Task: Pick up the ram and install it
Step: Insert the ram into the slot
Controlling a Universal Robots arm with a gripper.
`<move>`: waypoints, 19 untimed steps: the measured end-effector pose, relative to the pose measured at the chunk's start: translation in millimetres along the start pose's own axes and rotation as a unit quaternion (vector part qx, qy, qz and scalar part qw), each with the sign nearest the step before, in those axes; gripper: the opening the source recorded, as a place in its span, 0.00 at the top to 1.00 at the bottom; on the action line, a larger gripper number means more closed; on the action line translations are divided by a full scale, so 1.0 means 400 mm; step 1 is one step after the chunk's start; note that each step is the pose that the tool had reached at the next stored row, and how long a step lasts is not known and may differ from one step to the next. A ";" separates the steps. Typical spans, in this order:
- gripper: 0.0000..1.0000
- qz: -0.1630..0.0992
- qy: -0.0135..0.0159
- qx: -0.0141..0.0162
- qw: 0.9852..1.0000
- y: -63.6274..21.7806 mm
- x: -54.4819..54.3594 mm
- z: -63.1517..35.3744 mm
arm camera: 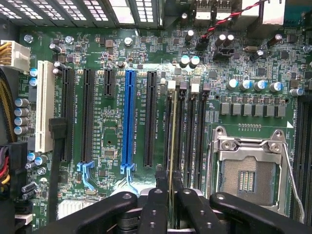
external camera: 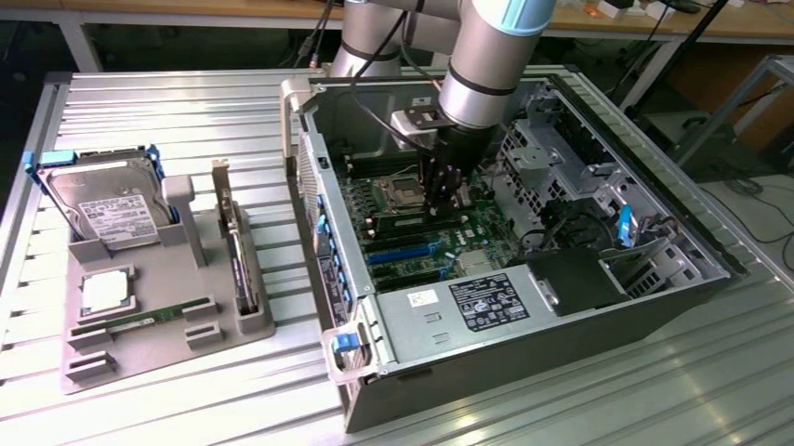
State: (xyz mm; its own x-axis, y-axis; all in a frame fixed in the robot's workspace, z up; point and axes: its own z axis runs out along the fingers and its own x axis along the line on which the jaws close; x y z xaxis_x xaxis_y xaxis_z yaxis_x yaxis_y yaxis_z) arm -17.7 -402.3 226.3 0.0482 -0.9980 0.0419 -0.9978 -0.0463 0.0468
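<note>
Inside the open computer case (external camera: 410,358), my gripper (external camera: 444,197) hangs low over the motherboard (external camera: 416,243). In the wrist view the gripper (arm camera: 169,179) is shut on the ram (arm camera: 171,141), a thin green stick seen edge-on between the two black fingers (arm camera: 155,204). The stick runs along one of the black memory slots (arm camera: 187,131) beside the processor socket (arm camera: 246,178). Whether it sits in the slot or just above it, I cannot tell. A second ram stick (external camera: 139,322) lies on the grey holder (external camera: 162,360) at the exterior view's left.
The holder also carries a silver hard drive (external camera: 106,209), a square processor chip (external camera: 106,290) and an upright expansion card (external camera: 233,243). A blue card slot (arm camera: 129,119) and black slots lie beside the memory slots. Drive cages and cables (external camera: 564,223) crowd the case's far side.
</note>
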 end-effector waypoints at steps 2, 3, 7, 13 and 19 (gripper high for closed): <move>0.86 0.000 0.000 0.000 1.000 0.000 0.000 0.004; 0.86 -0.001 0.000 0.000 1.000 0.000 0.000 0.004; 0.86 -0.010 0.001 0.000 1.000 -0.004 0.000 0.004; 0.86 -0.011 0.001 0.000 1.000 -0.004 0.000 0.011; 0.72 -0.011 0.001 0.000 1.000 -0.004 0.000 0.009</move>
State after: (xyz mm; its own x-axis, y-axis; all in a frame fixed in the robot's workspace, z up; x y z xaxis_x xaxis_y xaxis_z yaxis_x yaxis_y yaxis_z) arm -16.2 -402.5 222.5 0.0694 -0.9967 0.0424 -0.9966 -0.0674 0.0467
